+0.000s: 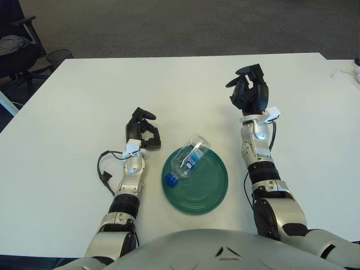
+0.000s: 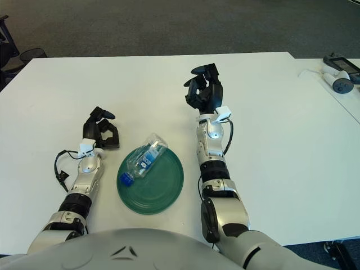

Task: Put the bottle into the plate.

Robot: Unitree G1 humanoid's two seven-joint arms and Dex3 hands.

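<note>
The clear plastic bottle with a blue cap [image 1: 188, 160] lies on its side across the left rim of the round green plate [image 1: 205, 185], so the placing looks done; what remains is probably only to draw both arms clear. The right hand [image 1: 250, 90] is raised beyond the plate, fingers loosely apart, holding nothing. The left hand [image 1: 143, 130] shows just left of the plate, fingers curled and empty. The white table [image 1: 73, 107] stands on grey carpet [image 1: 185, 25], a black office chair [image 1: 14, 48] at the far left.
</note>
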